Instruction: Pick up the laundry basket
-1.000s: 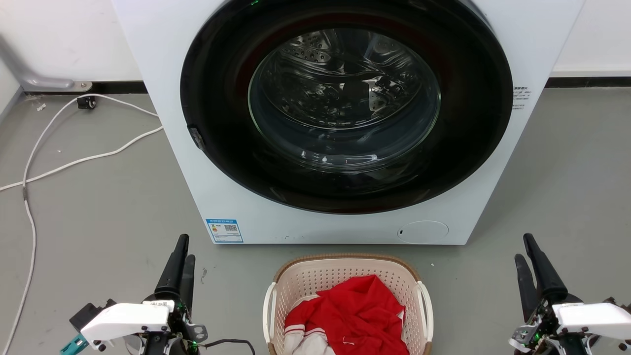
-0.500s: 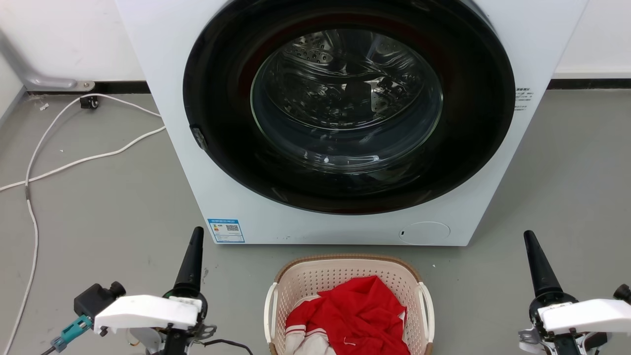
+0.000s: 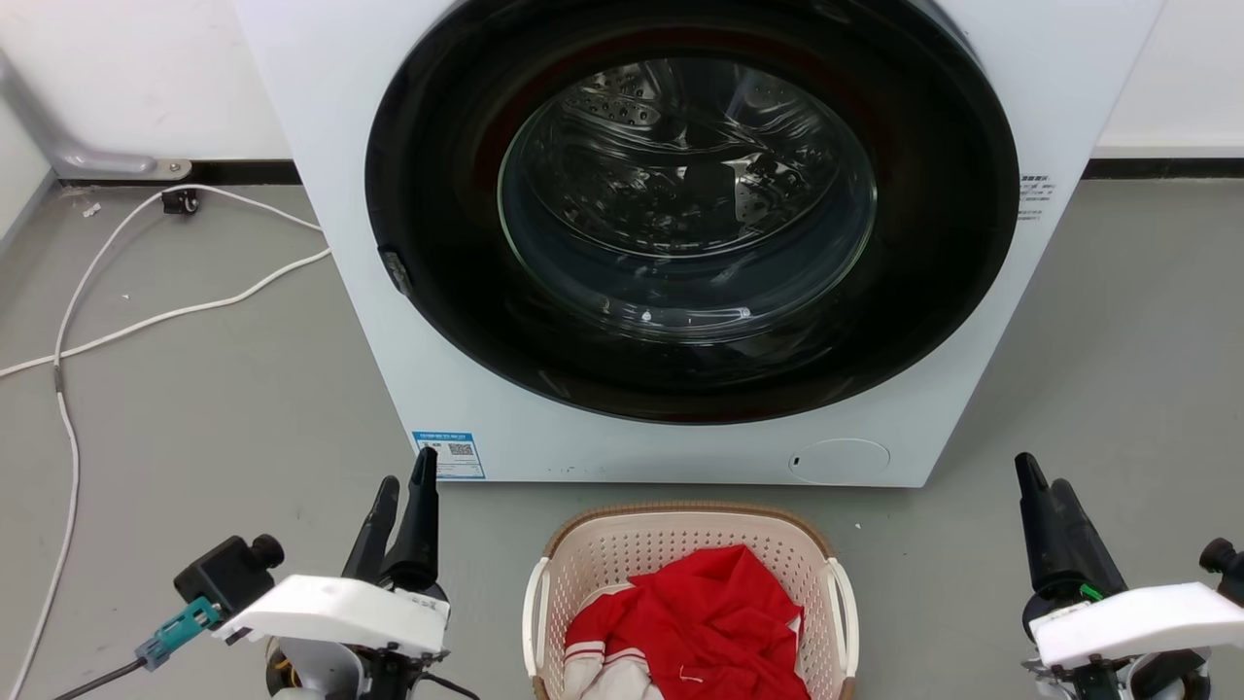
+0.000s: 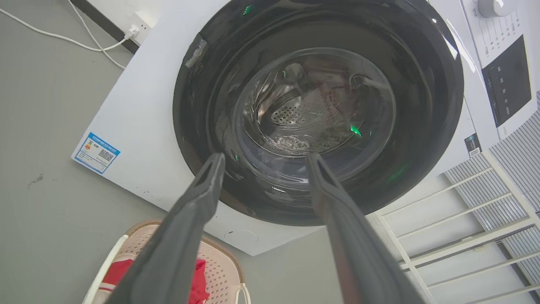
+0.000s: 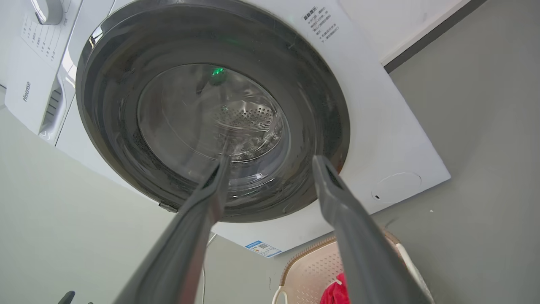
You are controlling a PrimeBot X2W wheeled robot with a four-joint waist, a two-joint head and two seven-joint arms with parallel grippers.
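Two tools flank the job, and your next move turns on the gap from each one to its handle. The cream-beige perforated plastic laundry basket [image 3: 603, 556], with its brown woven-look rim, stands on the grey floor [image 3: 214, 408] at 6 o'clock in the head view. It is just short of the white front-loading washing machine [image 3: 330, 194] at 12 o'clock, and a crumpled red garment [image 3: 700, 612] lies inside it. The basket's near end runs off the bottom edge, so you cannot be sure of its long axis. One white side handle [image 3: 531, 608] sits on its 9 o'clock side and the other white side handle [image 3: 844, 611] on its 3 o'clock side, each running from 12 to 6.

From your left tool [image 3: 406, 472] the basket lies at about 3 o'clock; from your right tool [image 3: 1042, 474] it lies at about 9 o'clock. Both tools point toward 12 o'clock, at the machine rather than the basket. The wrist views show each tool's fingers spread with a clear gap, gripping nothing. The left one looks nearer its handle and the right one well apart from its own, so expect the right arm to need the longer swing inward and down.
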